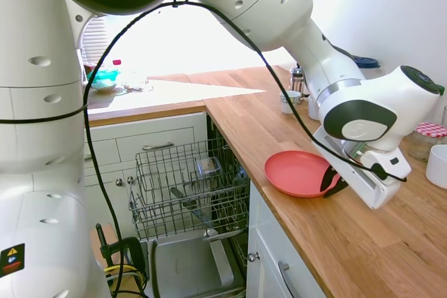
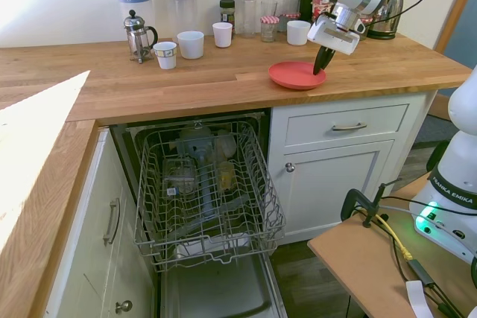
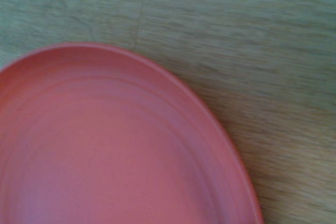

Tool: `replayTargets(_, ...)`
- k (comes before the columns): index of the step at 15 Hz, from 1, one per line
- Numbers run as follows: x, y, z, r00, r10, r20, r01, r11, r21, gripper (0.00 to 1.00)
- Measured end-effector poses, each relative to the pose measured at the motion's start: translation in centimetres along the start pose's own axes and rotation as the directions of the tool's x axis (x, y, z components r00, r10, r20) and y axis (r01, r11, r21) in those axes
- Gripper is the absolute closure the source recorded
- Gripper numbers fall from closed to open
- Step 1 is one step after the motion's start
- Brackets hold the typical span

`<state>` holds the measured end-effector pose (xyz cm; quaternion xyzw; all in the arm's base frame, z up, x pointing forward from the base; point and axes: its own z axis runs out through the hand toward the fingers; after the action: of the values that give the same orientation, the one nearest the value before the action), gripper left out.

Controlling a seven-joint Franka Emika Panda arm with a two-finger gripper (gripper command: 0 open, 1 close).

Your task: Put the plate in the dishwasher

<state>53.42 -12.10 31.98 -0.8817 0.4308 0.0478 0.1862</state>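
One plate [image 1: 297, 172] edge behind fingers [image 1: 327, 179]

plate [image 2: 296, 75]: flat on the worktop [image 2: 186, 83] near its front edge, bare wood around it on every side.
behind the plate: white mugs [image 2: 298, 32] and jars [image 2: 268, 28] along the wall, well apart.
dishwasher [image 2: 205, 199]: rack pulled out, open from above; some items already inside.

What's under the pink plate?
The round coral-pink plastic plate lies flat on the wooden countertop, near its front edge. The wood right beneath it is covered. Nothing lies on the plate; the gripper hangs at its rim.
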Motion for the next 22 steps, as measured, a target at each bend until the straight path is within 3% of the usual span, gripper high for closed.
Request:
replayTargets(4,-3.1,-1.3,0.6,0.999,-0.044,0.006,0.044,0.999,0.001,1.0)
replayTargets(11,-15.2,-9.5,0.1,0.988,-0.149,-0.049,0.149,0.989,-0.009,1.0)
replayTargets(15,-23.7,-13.3,2.5,0.963,-0.232,-0.135,0.225,0.972,-0.067,1.0)
replayTargets(17,-30.1,-14.4,3.6,0.935,-0.31,-0.174,0.297,0.95,-0.099,1.0)
replayTargets(19,-37.4,-14.5,4.5,0.893,-0.4,-0.206,0.38,0.916,-0.133,1.0)
replayTargets(22,-46.6,-13.1,7.9,0.792,-0.507,-0.339,0.486,0.861,-0.151,1.0)
